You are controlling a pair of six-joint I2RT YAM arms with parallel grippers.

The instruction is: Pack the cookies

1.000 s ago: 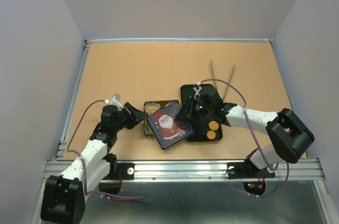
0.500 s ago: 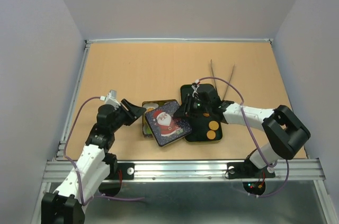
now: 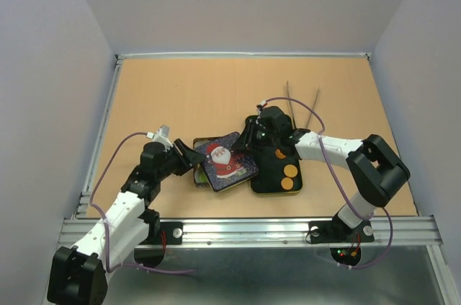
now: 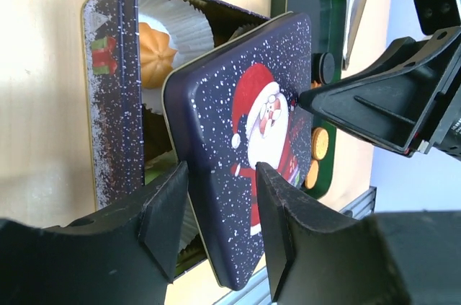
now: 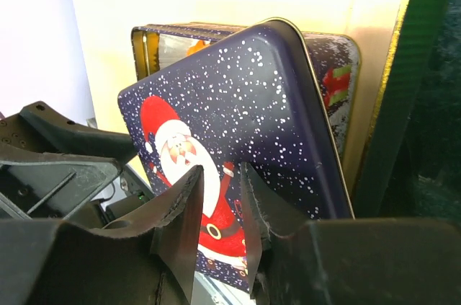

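Observation:
A dark blue lid with a Santa picture (image 3: 227, 161) lies askew and tilted over the open tin (image 4: 108, 103). In the tin an orange swirl cookie (image 4: 155, 52) sits in a white paper cup. Two round orange cookies (image 3: 288, 177) lie on the dark green tray (image 3: 272, 175). My left gripper (image 3: 193, 155) is at the lid's left corner, jaws apart, and that corner shows in the gap (image 4: 220, 175). My right gripper (image 3: 251, 138) hovers over the lid's far right corner, its jaws narrowly apart (image 5: 220, 175) with only the lid's face behind them.
Metal tongs (image 3: 302, 107) lie on the wooden table beyond the tray. The table's metal rail (image 3: 245, 229) runs along the near edge. Grey walls enclose the left, right and back sides.
The lid has slid away from the near edge and to the left, turning further over the tin. My right gripper moved the same way with it. My left gripper swung out and came back.

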